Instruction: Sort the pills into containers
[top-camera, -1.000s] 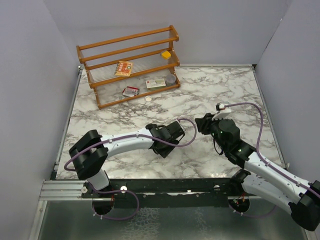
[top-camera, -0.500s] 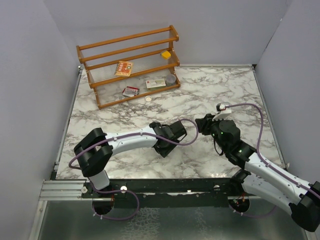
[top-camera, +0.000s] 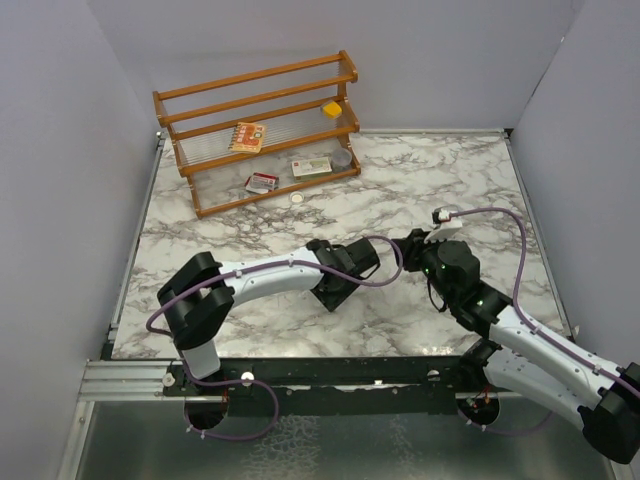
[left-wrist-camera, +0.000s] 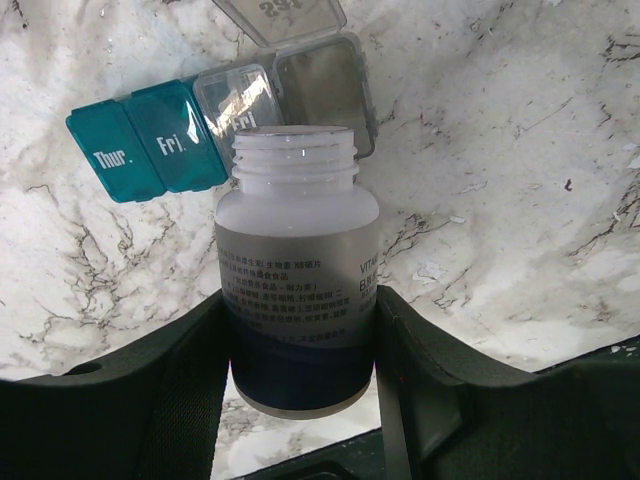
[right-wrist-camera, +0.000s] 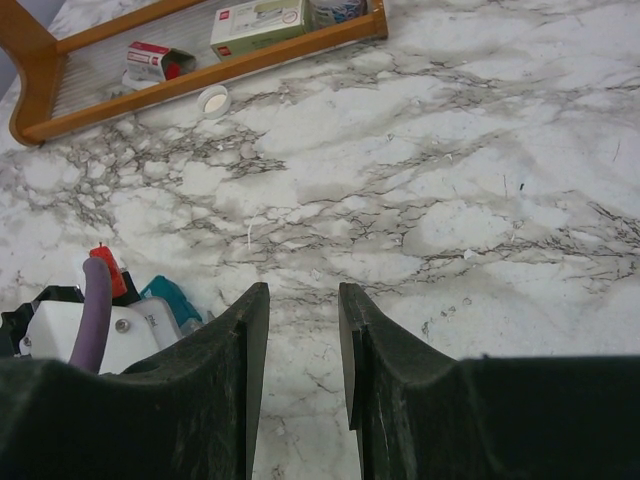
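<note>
The left gripper (left-wrist-camera: 302, 310) clamped an uncapped white pill bottle (left-wrist-camera: 297, 230) near the pill organizer (left-wrist-camera: 165, 145), upper left of frame. The right gripper (right-wrist-camera: 303, 310) hung empty, jaws narrowly parted.

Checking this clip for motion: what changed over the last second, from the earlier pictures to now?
The left arm stretched a little further right across the table, its elbow swinging forward, bringing the left gripper nearer the right arm. That gripper is clamped on the open bottle beside the containers; nothing was visibly let go. The right gripper, open and empty, and the rack stayed put.
</note>
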